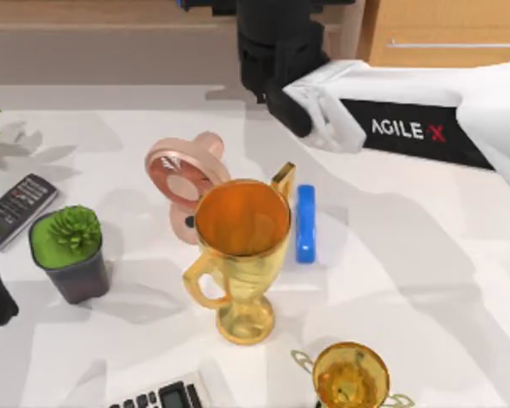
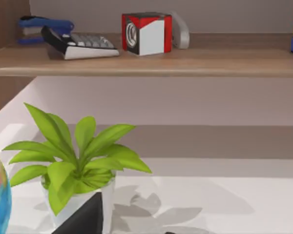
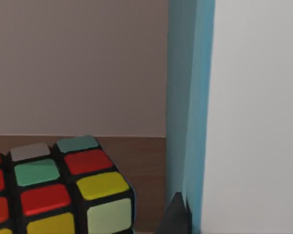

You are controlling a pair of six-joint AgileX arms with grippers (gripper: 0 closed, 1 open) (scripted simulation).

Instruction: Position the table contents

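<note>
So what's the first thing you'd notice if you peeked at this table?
The big gold trophy in the middle of the table, with a blue stapler just to its right and a pink tape holder behind it. A small succulent pot sits on the left, and the white right arm stretches in from the top right.

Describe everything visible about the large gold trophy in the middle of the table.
The large trophy is a shiny gold cup that looks metallic, with an orange-tinted hollow bowl, two side handles, a narrow stem and a round foot. It stands upright mid-table. In the top view it overlaps the pink tape dispenser behind; the blue bar lies beside its right handle.
</note>
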